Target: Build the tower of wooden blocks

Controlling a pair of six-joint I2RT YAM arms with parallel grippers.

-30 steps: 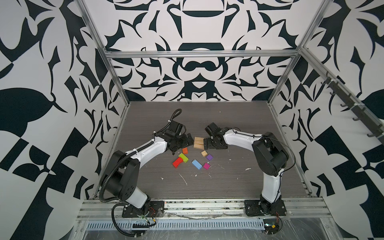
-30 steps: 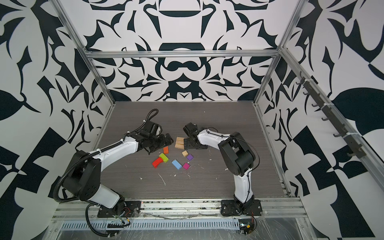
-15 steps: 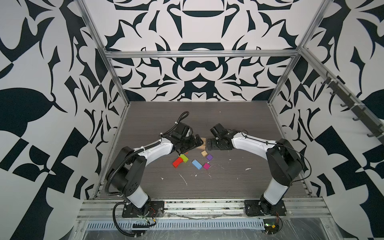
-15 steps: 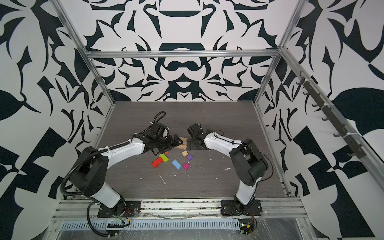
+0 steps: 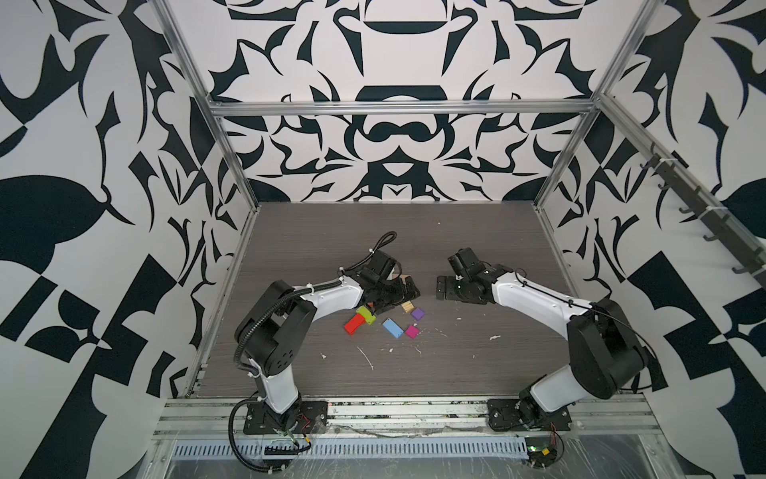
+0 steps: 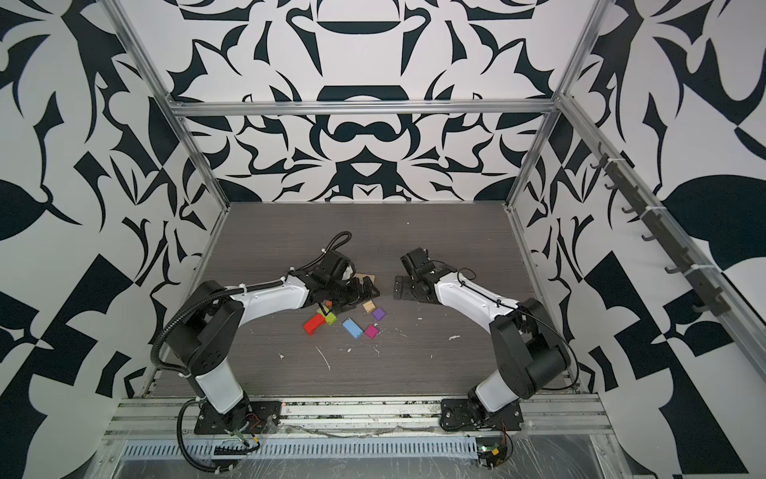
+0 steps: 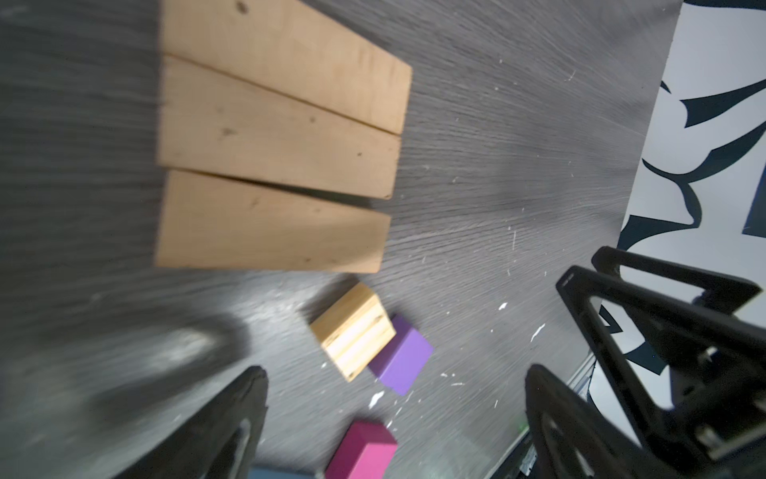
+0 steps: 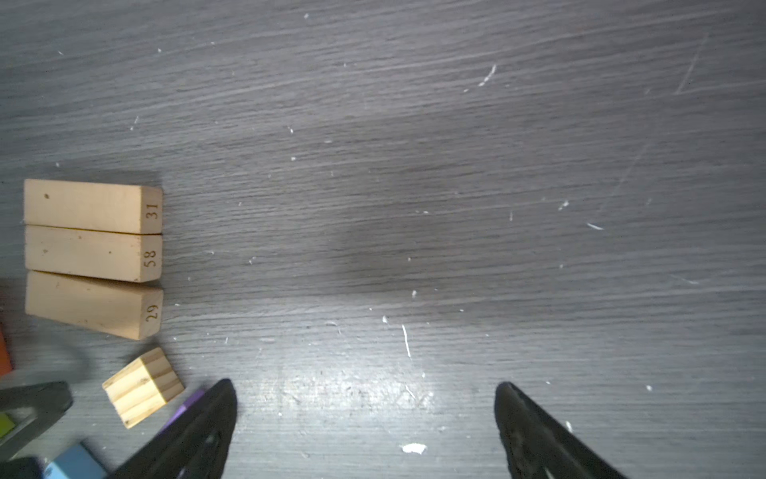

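Nearest me, coloured wood blocks (image 5: 393, 328) and a tan cube (image 5: 408, 307) lie loose on the bench (image 5: 456, 249), so every upper layer is left to do. Just beyond, three tan oblongs (image 8: 89, 253) lie side by side, which I judge to be the tower's base; the left gripper (image 5: 405, 289) above them and the right gripper (image 8: 364, 387) alongside both gape empty

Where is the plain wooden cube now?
In a top view the plain cube sits near the middle, beside the purple cube, nearer the camera than the three tan oblongs.
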